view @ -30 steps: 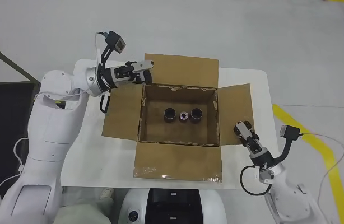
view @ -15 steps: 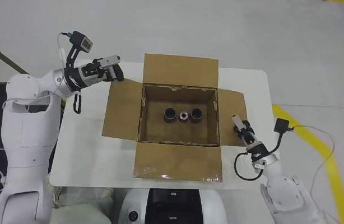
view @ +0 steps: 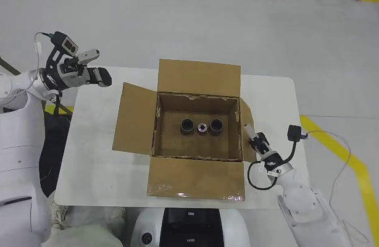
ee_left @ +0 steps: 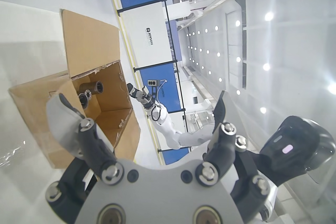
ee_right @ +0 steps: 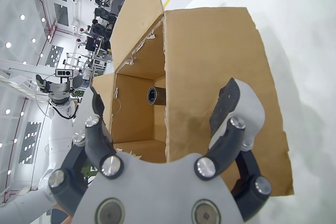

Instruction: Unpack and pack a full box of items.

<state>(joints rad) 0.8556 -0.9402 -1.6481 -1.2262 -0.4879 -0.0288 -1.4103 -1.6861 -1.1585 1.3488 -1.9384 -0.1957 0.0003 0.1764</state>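
Note:
An open cardboard box point(view: 199, 77) stands mid-table. On its floor lie two dark cylinders point(view: 187, 126) point(view: 215, 126) with a small metal ring point(view: 202, 128) between them. My right gripper point(view: 246, 131) is open, right up against the box's right flap point(view: 244, 117), which stands nearly upright. In the right wrist view the flap point(ee_right: 210, 51) sits just in front of the open right gripper point(ee_right: 161, 101), and one cylinder point(ee_right: 155, 95) shows inside. My left gripper point(view: 104, 66) hangs open and empty above the table's far left corner, well away from the box point(ee_left: 89, 41).
The back flap point(view: 199, 71) and front flap point(view: 195, 179) lie spread flat, and the left flap point(view: 135, 123) slants slightly up. Bare white table point(view: 91, 154) lies to the left of the box. A yellow floor line point(view: 337, 148) runs past the right side.
My left arm has pulled back leftward from the box's far left corner. The right gripper has moved in toward the box, and the right flap has swung from flat to nearly upright.

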